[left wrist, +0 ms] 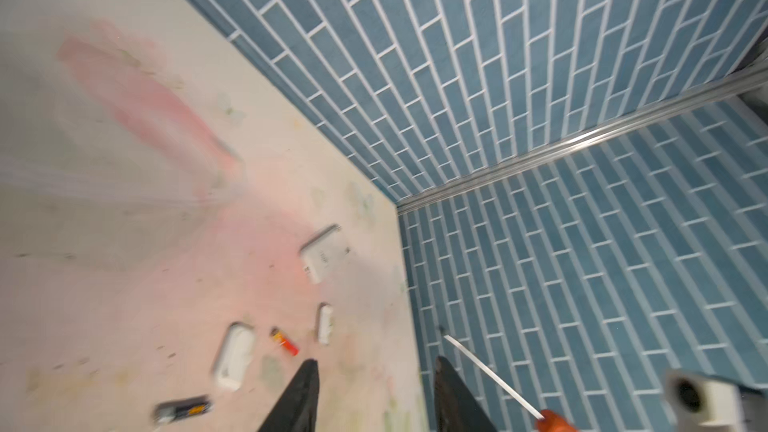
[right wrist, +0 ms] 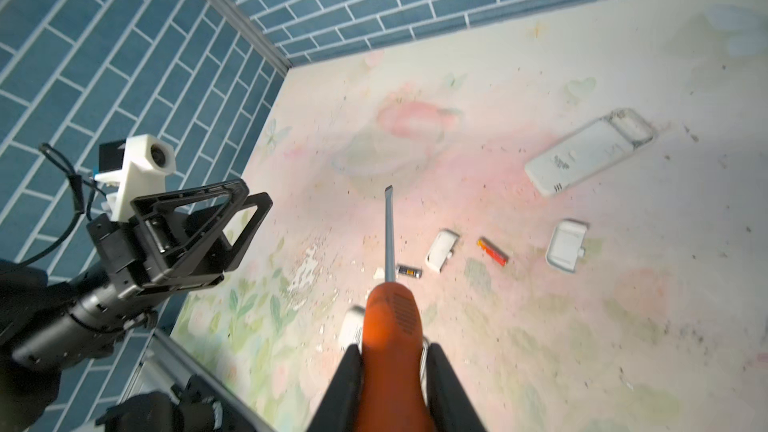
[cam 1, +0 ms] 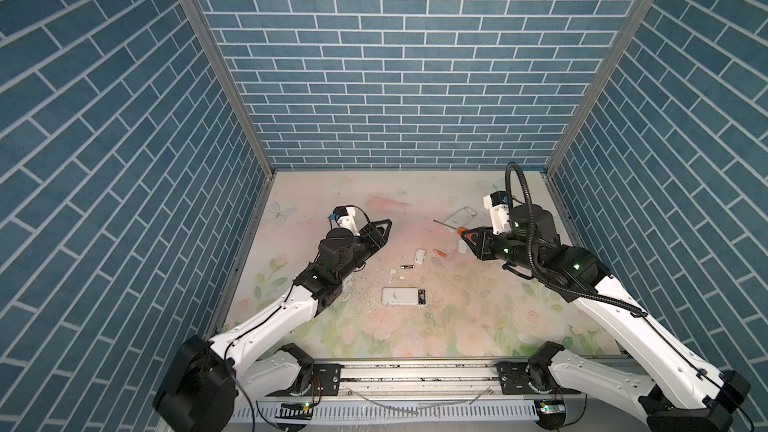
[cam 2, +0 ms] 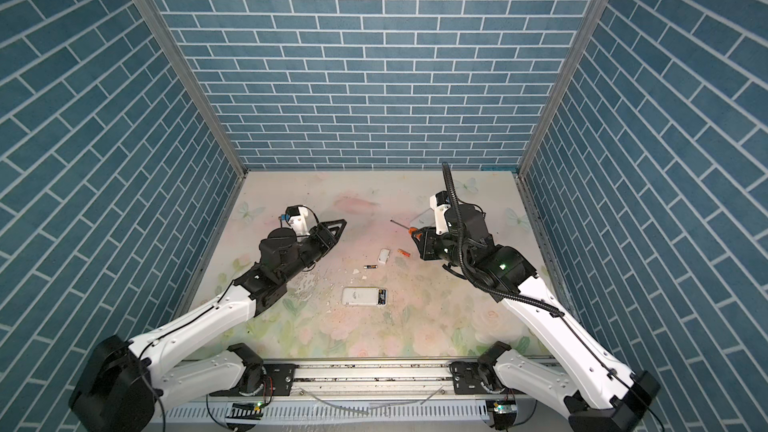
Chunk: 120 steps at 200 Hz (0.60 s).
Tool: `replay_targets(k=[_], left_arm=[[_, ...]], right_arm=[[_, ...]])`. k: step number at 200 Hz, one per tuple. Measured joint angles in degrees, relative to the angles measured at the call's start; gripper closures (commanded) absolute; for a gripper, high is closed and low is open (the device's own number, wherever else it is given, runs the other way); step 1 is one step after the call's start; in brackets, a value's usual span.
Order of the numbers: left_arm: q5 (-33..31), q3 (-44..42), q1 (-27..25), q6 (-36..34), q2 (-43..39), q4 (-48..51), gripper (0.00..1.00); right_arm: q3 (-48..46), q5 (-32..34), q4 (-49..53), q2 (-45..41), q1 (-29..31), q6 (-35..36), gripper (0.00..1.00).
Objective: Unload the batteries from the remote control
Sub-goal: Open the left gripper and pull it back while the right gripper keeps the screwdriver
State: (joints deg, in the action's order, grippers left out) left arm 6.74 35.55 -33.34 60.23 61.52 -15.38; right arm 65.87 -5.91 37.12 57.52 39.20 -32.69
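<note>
left hand point(cam 1: 388, 224): spread, empty
right hand point(right wrist: 395, 351): pinching screwdriver point(right wrist: 389, 234) handle
batteries point(cam 1: 406, 267): two loose between hands; another looks seated in remote point(cam 1: 399, 296), in front of both hands
risk: we think blade slips, cell flies off surface point(cam 1: 332, 326)

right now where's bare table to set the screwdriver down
The table is bare along the back wall, and in front between the remote and the right arm. Crowded: the middle, where a white cover, a black battery and an orange battery lie.
</note>
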Motion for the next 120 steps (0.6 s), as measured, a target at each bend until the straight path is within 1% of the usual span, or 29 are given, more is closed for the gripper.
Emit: replay_targets(k=[29, 51, 84, 120], left_arm=[[2.2, 0.8, 0.0, -6.3, -0.3, 12.3, 0.53], [3.4, -0.9, 0.0, -9.0, 0.4, 17.2, 0.55], [3.9, -3.7, -1.0, -12.2, 2.9, 19.6, 0.55], [5.0, -3.0, -4.2, -16.1, 10.0, 19.3, 0.56]], right_arm=[[4.5, -1.8, 8.9, 1.5, 0.0, -0.1, 1.0], [6.6, -2.4, 15.6, 2.8, 0.0, -0.5, 1.0], [6.8, -3.9, 24.3, 4.9, 0.5, -1.6, 1.0], [6.7, -5.1, 31.2, 5.4, 2.7, -3.1, 1.0]])
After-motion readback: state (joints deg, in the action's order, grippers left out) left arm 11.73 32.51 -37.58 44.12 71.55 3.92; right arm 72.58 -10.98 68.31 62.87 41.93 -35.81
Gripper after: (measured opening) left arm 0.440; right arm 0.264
